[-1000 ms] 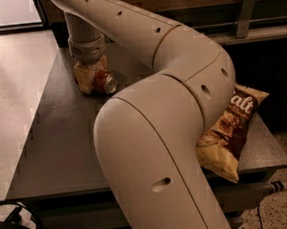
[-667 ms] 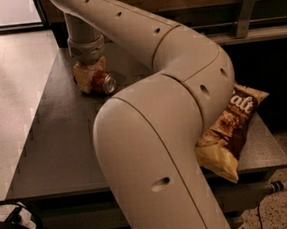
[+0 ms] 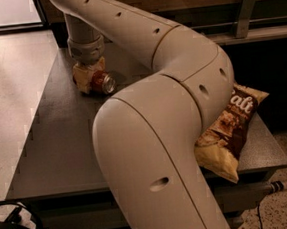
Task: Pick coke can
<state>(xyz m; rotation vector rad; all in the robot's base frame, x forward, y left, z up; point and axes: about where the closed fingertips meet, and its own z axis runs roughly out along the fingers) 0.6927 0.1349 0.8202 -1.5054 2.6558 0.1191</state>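
The coke can (image 3: 102, 83) is a small red can with silver ends. It lies on its side on the dark grey table (image 3: 61, 144) near the far left corner, its silver end facing front right. My gripper (image 3: 86, 75) hangs straight down from the wrist and is low over the table, closed around the can and gripping it. Its yellowish lower part hides the can's far end. The large cream arm (image 3: 171, 84) sweeps across the middle of the view and hides much of the table's right half.
A brown and yellow chip bag (image 3: 232, 129) lies on the table's right front part, partly under my arm. A wooden wall with a metal rail (image 3: 247, 12) runs behind the table. The pale floor (image 3: 10, 83) lies to the left.
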